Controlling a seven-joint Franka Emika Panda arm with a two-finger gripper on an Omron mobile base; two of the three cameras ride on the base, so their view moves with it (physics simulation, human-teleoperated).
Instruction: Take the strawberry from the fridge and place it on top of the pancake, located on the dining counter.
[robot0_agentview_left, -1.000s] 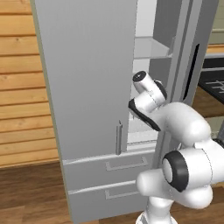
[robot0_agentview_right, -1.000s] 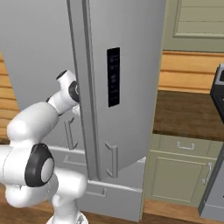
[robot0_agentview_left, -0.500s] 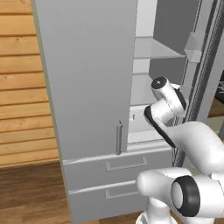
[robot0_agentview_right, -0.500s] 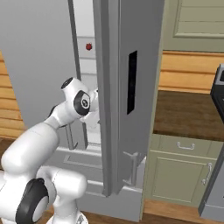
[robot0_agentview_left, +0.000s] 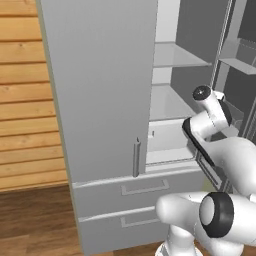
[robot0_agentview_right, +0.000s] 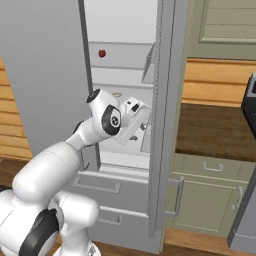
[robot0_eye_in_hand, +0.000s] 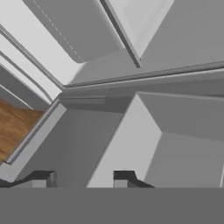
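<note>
Right base view: the fridge (robot0_agentview_right: 45, 75) now stands with its right door swung wide, where a second ago it was only partly open, and my hand (robot0_agentview_right: 136, 121) has come off the door into the opening. The strawberry (robot0_agentview_right: 102, 53) sits on an upper shelf, well above and left of the hand (nothing touches it). Judged from this, the opening step is done and the reach up to the berry comes next. Hand view: my fingertips (robot0_eye_in_hand: 45, 179) rise with a gap between them and grip nothing; whether they are done closing I cannot tell. No brand, label or writing can be read on the fridge.
</note>
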